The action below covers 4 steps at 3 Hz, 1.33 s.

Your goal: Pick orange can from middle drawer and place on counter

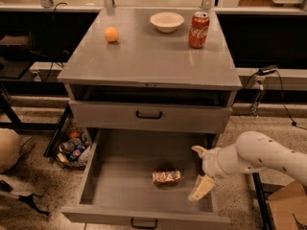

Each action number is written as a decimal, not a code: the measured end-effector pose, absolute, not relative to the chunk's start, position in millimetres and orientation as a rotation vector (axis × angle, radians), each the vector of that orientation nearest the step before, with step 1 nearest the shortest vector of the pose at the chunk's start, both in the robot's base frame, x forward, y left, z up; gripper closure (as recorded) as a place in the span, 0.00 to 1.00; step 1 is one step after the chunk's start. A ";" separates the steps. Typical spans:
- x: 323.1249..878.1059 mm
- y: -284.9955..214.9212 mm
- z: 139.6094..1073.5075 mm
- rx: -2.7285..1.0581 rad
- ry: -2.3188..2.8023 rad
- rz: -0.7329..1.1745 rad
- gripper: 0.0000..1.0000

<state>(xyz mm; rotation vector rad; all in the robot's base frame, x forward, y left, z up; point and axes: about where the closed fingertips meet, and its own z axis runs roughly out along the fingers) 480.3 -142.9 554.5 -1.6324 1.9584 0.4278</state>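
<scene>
The orange can (167, 176) lies on its side on the floor of the middle drawer (89, 178), which is pulled fully out. The can's long axis runs roughly left to right, near the centre of the tray and clear of all walls.

The gripper (200, 170) hangs inside the same drawer, just to the right of the can, near the right wall. Its jaws are released and spread wide, holding nothing: one finger sits toward the back, the other toward the front. The can lies outside this gap, close to the front finger, with no contact visible.

The white arm (261, 155) enters from the right.

Above, a shallower drawer front (148, 115) is closed. The counter (144, 59) carries an orange ball (111, 34), a white bowl (167, 21) and a red Coca-Cola can (198, 29).
</scene>
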 end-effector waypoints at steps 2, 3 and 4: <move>535.6 -108.1 466.4 -1.601 1.845 0.502 0.00; 552.3 -78.5 438.0 -1.638 1.793 0.529 0.00; 565.1 -53.9 411.8 -1.679 1.770 0.556 0.00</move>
